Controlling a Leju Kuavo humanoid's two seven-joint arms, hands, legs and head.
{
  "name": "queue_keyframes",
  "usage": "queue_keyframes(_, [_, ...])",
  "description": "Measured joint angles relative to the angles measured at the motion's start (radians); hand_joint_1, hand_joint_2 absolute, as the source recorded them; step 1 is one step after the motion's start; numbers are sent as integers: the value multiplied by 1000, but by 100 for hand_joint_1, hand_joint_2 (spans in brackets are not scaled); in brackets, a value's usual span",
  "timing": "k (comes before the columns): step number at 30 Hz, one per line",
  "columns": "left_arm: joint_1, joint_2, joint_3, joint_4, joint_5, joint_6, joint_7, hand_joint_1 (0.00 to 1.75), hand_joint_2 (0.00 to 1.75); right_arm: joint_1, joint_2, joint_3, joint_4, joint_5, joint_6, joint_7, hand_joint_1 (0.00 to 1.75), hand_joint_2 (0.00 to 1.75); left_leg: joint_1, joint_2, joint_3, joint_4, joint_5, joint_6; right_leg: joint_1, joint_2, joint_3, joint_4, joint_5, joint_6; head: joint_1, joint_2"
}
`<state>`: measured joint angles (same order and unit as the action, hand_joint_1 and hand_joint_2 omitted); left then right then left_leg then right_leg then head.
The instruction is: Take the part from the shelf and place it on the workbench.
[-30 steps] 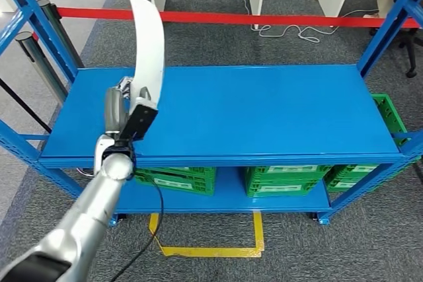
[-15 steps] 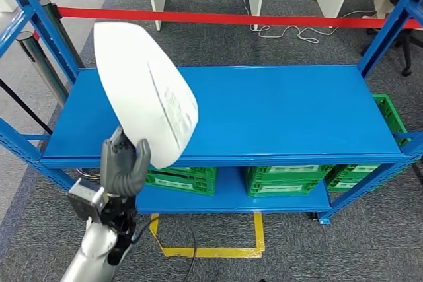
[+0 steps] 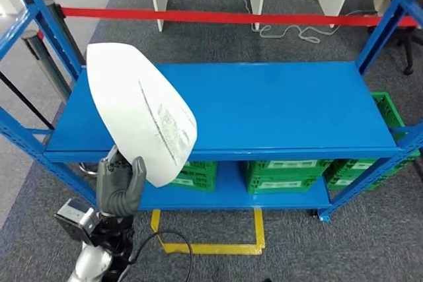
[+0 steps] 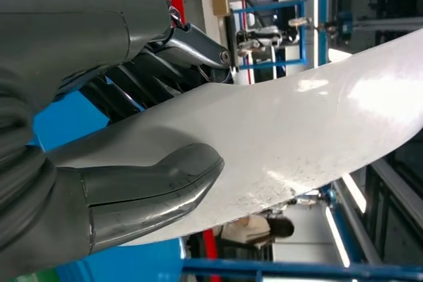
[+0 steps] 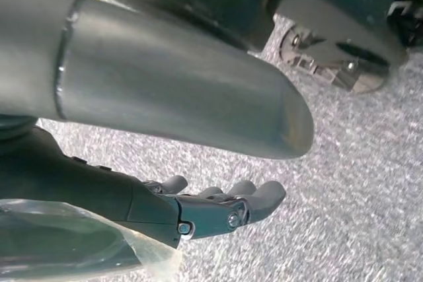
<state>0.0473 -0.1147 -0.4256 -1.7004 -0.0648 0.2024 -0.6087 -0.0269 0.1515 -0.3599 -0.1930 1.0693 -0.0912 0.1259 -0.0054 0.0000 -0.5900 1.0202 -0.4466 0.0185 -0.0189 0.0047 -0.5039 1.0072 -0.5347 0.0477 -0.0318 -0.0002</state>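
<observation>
- Your robot's left hand point(image 3: 119, 186) is at the lower left of the head view, below the front edge of the blue shelf point(image 3: 279, 107), and it grips the white part point(image 3: 142, 113) by its lower end.
- The part is a broad, curved white shell with a rounded outline. It is lifted clear of the shelf top and tilts up and to the left, so it covers part of the left side of the shelf top from the head camera.
- A dark scuffed line and a patch of faint grey print run across the part's facing side.
- In the left wrist view, the thick grey thumb point(image 4: 149, 186) presses one face of the part point(image 4: 299, 137) and the darker fingers point(image 4: 149, 77) close on the other face.
- Your right hand point(image 5: 219, 206) hangs above grey carpet point(image 5: 359, 183). Its fingers lie straight and close together, and they hold nothing.
- Green crates point(image 3: 287, 176) stand on the lower shelf level, under the blue top.
- A red barrier tape point(image 3: 225, 16) stretches across behind the shelf.
- Yellow floor tape point(image 3: 212, 249) marks a box on the carpet in front of the shelf.
</observation>
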Motion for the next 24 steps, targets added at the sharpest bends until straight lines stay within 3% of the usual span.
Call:
queue_keyframes(2, [8,1,0,-7,3,0,0,175,175,2,-1,0,0,16,-23,-23,0,0,2,0,-5,8,-8,-13,-2,-2,-10,-1,9,-17,-1,0])
queue_keyframes(3, [12,1,1,-10,3,1,-1,175,175,3,-2,0,0,21,-32,-37,0,0,4,-1,-13,27,-30,-19,-2,-4,-17,-2,16,-28,-2,0])
queue_keyframes(4, [16,3,1,-13,3,3,-1,175,175,3,-3,0,0,22,-38,-49,0,0,6,-1,-26,65,-66,-25,-4,-6,-25,-3,24,-38,-3,0])
queue_keyframes(6, [24,6,1,-18,3,6,-2,175,175,4,-5,-1,0,15,-44,-65,0,0,8,-1,-63,189,-154,-34,-2,-9,-46,-2,38,-48,-6,0])
queue_keyframes(7, [29,7,1,-19,5,5,-2,175,175,5,-6,-2,0,10,-45,-70,0,0,9,-1,-74,245,-182,-36,-1,-10,-57,-1,46,-49,-6,0])
queue_keyframes(8, [34,8,1,-19,8,3,-2,175,175,6,-6,-3,0,6,-45,-72,0,0,10,-1,-73,275,-189,-36,0,-11,-69,0,54,-48,-6,0])
queue_keyframes(9, [37,9,1,-19,12,0,-2,175,175,6,-7,-4,0,4,-45,-74,0,0,10,-1,-55,268,-176,-35,0,-11,-80,2,61,-47,-6,0])
queue_keyframes(10, [39,9,1,-21,16,-5,-2,175,175,7,-7,-5,0,0,-44,-75,0,0,10,-1,-19,221,-148,-33,0,-11,-90,3,68,-46,-6,0])
queue_keyframes(12, [37,10,0,-26,20,-16,-2,175,175,6,-7,-7,0,-6,-38,-71,0,0,9,-1,77,72,-106,-25,2,-10,-105,7,81,-39,-6,0])
queue_keyframes(14, [33,9,-4,-32,21,-24,-3,175,175,6,-7,-10,0,-8,-30,-63,0,0,5,-3,131,-24,-100,-18,3,-9,-113,6,96,-28,-6,0])
queue_keyframes(17, [27,6,-14,-34,20,-29,-3,175,175,6,-8,-15,1,-9,-15,-50,0,0,3,-1,120,-38,-85,-3,2,-8,-121,4,108,-7,-7,0])
queue_keyframes(18, [25,5,-18,-34,20,-30,-2,175,175,7,-8,-18,1,-12,-8,-45,0,0,5,1,111,-40,-75,6,1,-7,-130,17,89,-3,-6,0])
queue_keyframes(19, [23,5,-21,-34,19,-31,-2,175,175,7,-8,-20,1,-15,0,-41,0,0,7,3,100,-43,-63,14,1,-6,-145,48,52,1,-4,0])
queue_keyframes(21, [19,4,-26,-34,21,-35,0,175,175,6,-9,-25,1,-21,12,-36,0,0,6,4,72,-42,-40,23,0,-6,-182,164,-46,4,0,0])
queue_keyframes(22, [19,4,-27,-33,22,-38,1,175,175,6,-9,-28,1,-23,16,-33,0,0,4,4,57,-41,-29,24,0,-6,-195,227,-78,6,0,0])
queue_keyframes(23, [19,4,-28,-33,24,-41,2,175,175,6,-9,-30,1,-25,19,-32,0,0,3,5,41,-38,-19,24,0,-6,-196,270,-86,6,0,0])
queue_keyframes(24, [19,4,-29,-33,27,-43,2,175,175,6,-9,-31,1,-25,21,-30,0,0,1,5,25,-35,-9,23,0,-6,-183,282,-73,6,0,0])
